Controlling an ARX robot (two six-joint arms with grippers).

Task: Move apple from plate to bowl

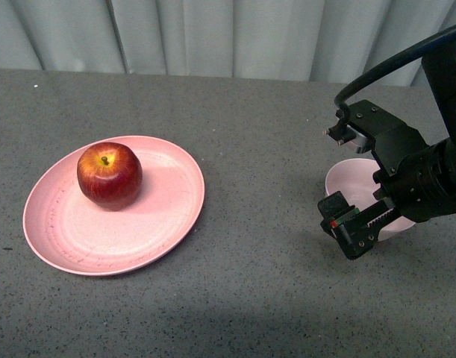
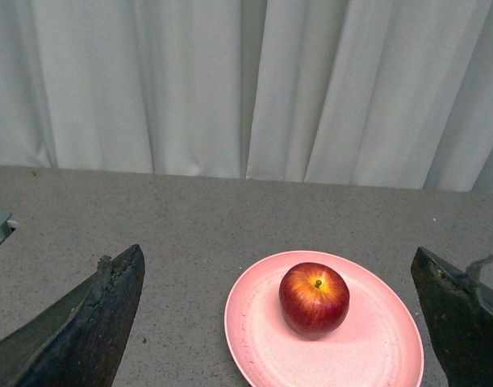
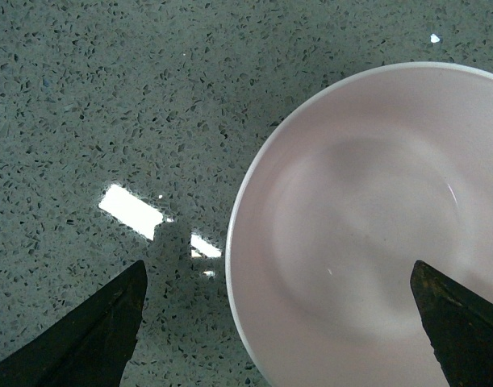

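The dark-red apple [image 1: 109, 175] with a yellow patch at its stem sits upright on the wide salmon-pink plate [image 1: 63, 253] at the left of the table. It shows in the left wrist view [image 2: 314, 299] on the plate [image 2: 254, 347], ahead of my open, empty left gripper [image 2: 277, 252]. The small pale-pink bowl [image 1: 345, 181] stands at the right, partly hidden by my right gripper [image 1: 348, 227]. In the right wrist view the bowl [image 3: 359, 201] is empty, and my open right gripper [image 3: 278, 266] hovers over its rim. The left gripper is out of the front view.
The table [image 1: 257, 283] is a grey speckled surface. A pale curtain [image 1: 213, 33] hangs along its far edge. A black cable [image 1: 392, 63] arcs over the right arm.
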